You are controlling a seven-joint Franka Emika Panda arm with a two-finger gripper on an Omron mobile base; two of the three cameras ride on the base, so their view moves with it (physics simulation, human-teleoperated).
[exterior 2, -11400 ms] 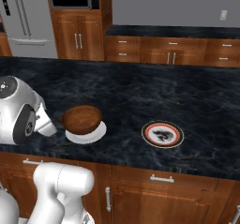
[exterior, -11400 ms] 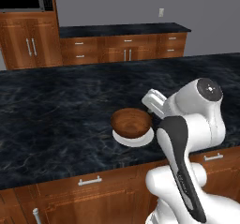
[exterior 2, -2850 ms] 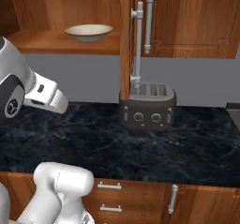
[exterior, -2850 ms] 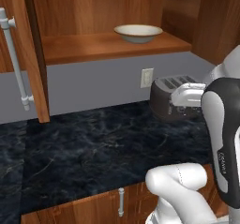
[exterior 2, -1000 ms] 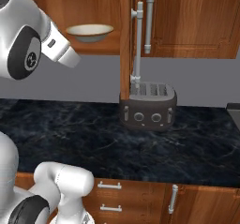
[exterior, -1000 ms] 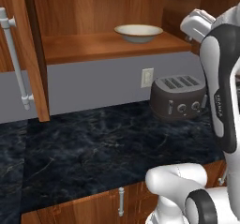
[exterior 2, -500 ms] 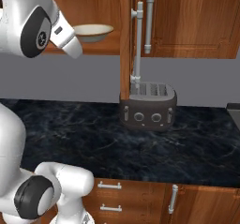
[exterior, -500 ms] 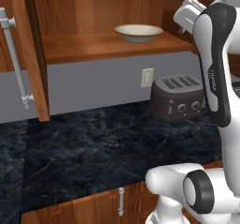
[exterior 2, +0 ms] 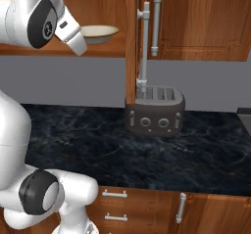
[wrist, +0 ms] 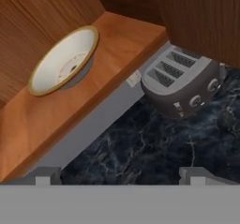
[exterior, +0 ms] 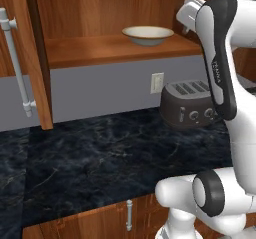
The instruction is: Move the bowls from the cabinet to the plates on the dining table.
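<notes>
A cream bowl (exterior: 148, 34) with a tan rim sits on the wooden shelf (exterior: 100, 50) of the open cabinet (exterior 2: 196, 17). It also shows as the bowl (exterior 2: 99, 33) in the right base view and the bowl (wrist: 63, 61) at the upper left of the hand view. My gripper (exterior: 185, 16) hangs at shelf height, just to the right of the bowl and apart from it. The gripper (wrist: 121, 177) is open, its fingertips (wrist: 47, 176) wide apart with nothing between them. The plates and the dining table are out of view.
A dark toaster (exterior: 191, 103) stands on the black marble counter (exterior: 100, 153) under the shelf's right end, by a wall outlet (exterior: 157, 82). The open cabinet door (exterior: 25, 58) with a silver bar handle hangs at the left; another door (exterior 2: 131, 42) stands beside the toaster (exterior 2: 154, 110).
The arm has swung the gripper up and left, from beside the toaster's height to shelf level near the bowl. The jaws stayed open and the bowl has not moved.
</notes>
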